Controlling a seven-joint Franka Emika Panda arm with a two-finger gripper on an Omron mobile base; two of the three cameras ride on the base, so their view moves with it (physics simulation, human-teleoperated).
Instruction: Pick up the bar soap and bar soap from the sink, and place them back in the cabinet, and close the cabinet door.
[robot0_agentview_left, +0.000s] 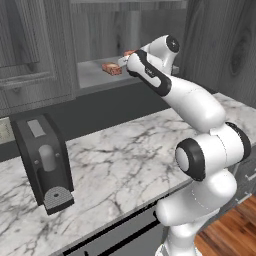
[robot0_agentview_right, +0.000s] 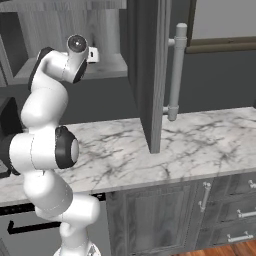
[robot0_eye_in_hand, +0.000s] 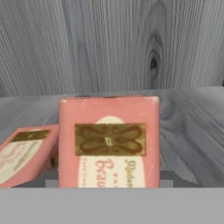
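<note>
Reaching into the open cabinet (robot0_agentview_left: 125, 30), the hand (robot0_agentview_left: 124, 59) sits at shelf height at the end of the white arm. Whether its fingers are spread or pinching cannot be told: the arm's last links hide them in both base views, and the hand view has them under the grey band.

Nearest in the hand view is one bar soap (robot0_eye_in_hand: 109, 142), pink-red with a cream oval and a gold label, square to the camera with its long axis running away from the hand toward the cabinet's back wall. It appears to lie right at the fingertips, so it is probably being set down or has just been let go, though that is a judgement. Just beside it to the left lies the second bar soap (robot0_eye_in_hand: 26, 153), turned at an angle, the two close enough that they may be touching.

The relation that matters next is the door: the cabinet door (robot0_agentview_right: 150, 75) stands swung out edge-on to the right of the arm, its silver bar handle (robot0_agentview_right: 177, 70) on the far face. To close it the hand would have to come back out of the cabinet and move rightward.

The left base view shows a bar resting on the inner shelf (robot0_agentview_left: 95, 72) and the black coffee machine (robot0_agentview_left: 45, 160) on the marble surface (robot0_agentview_left: 120, 165); the right base view gives the door and handle.
</note>
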